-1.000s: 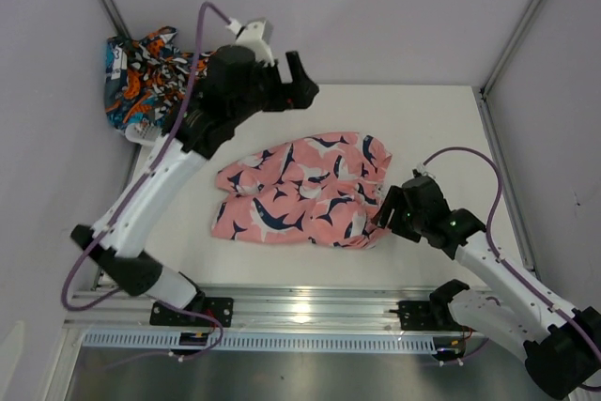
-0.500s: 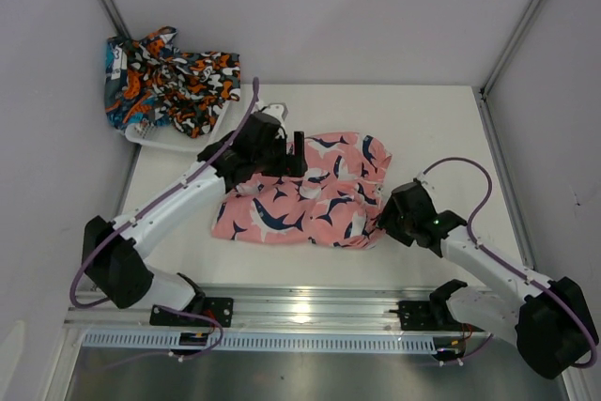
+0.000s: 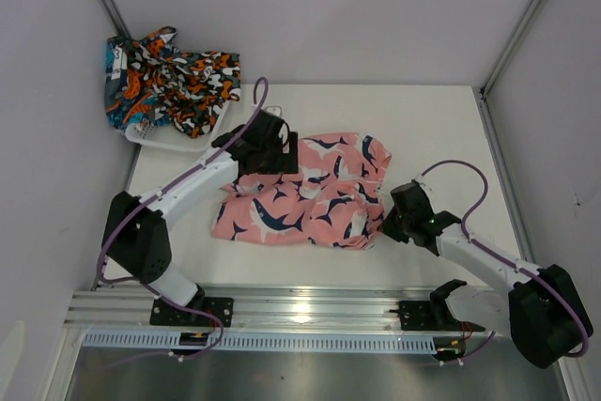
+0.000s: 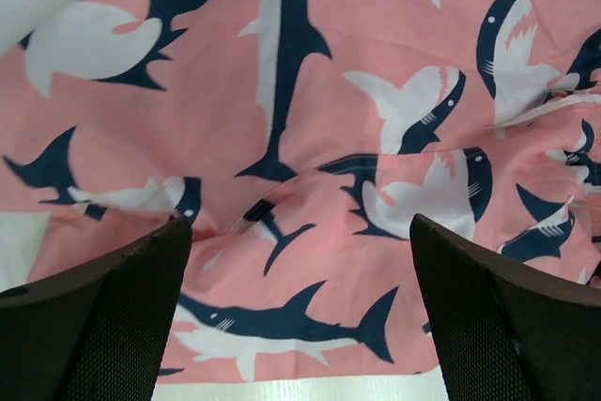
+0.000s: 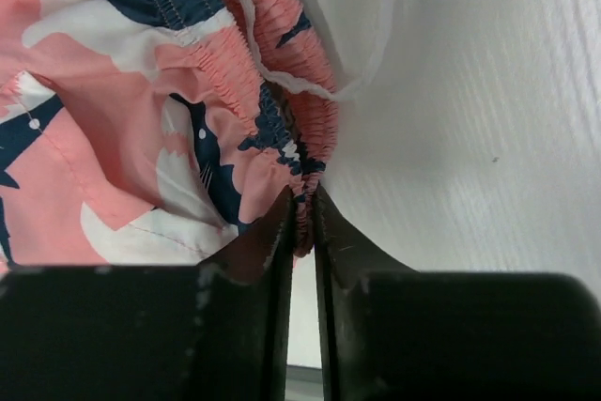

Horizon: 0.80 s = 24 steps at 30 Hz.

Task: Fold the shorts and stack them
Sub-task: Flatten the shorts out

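Barely begun: pink shorts (image 3: pixel 305 190) lie unfolded on the worktop (image 3: pixel 423 129), right jaws pinching their waistband (image 5: pixel 282 91), left jaws spread wide above, while two other shorts (image 3: pixel 174 86) wait in the basket (image 3: pixel 164 141).

Three shorts, one pink shark-print pair (image 3: pixel 305 190), one teal-navy pair (image 3: pixel 125 93), one black orange-blotched pair (image 3: pixel 202 82), one white basket (image 3: pixel 169 141), one white table (image 3: pixel 441 138), two robot arms, left arm (image 3: pixel 183 192), right arm (image 3: pixel 479 253)

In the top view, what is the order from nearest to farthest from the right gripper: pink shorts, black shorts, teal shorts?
1. pink shorts, centre, pinched by the right gripper.
2. black shorts, far left.
3. teal shorts, far-left corner.
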### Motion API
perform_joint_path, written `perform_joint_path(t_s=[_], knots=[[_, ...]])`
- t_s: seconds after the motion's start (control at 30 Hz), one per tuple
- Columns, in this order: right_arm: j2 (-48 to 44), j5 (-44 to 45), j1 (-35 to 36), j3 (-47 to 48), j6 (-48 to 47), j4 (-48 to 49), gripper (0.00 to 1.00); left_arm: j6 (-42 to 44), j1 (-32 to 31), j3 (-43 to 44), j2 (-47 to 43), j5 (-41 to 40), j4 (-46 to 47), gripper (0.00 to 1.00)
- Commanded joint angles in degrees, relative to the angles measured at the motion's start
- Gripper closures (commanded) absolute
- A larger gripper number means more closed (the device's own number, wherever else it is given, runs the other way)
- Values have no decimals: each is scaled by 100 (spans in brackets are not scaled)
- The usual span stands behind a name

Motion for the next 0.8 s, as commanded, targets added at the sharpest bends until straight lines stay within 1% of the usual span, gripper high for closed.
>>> perform_joint_path(t_s=[0.0, 0.03, 0.1, 0.13, 0.2, 0.3, 0.4, 0.6, 0.73, 0.77], knots=[[104, -118, -279, 60, -47, 265, 97, -82, 189, -225, -723, -231, 20, 1], [87, -118, -384, 113, -82, 99, 100, -73, 242, -243, -767, -241, -6, 1], [-201, 30, -622, 192, -126, -130, 100, -20, 427, -234, -715, -223, -67, 1], [-360, 136, -675, 271, -135, -418, 100, -3, 479, -208, -637, -223, -111, 1], [-885, 477, -824, 333, -153, -858, 100, -2, 567, -129, -338, -267, -164, 1], [-1178, 682, -1009, 464, -223, -1202, 100, -116, 620, -128, 13, -451, -138, 1], [-1135, 734, -1167, 544, -381, -1414, 100, -195, 752, -295, 50, -513, -60, 1], [-836, 620, -1861, 544, -794, -1291, 100, -213, 1288, -1068, -222, -250, 450, 1], [-722, 612, -2169, 509, -1022, -1160, 100, -345, 1569, -1622, -775, -56, 881, 1], [-713, 524, -2274, 491, -1058, -1116, 100, -371, 1648, -1893, -855, -4, 951, 1]])
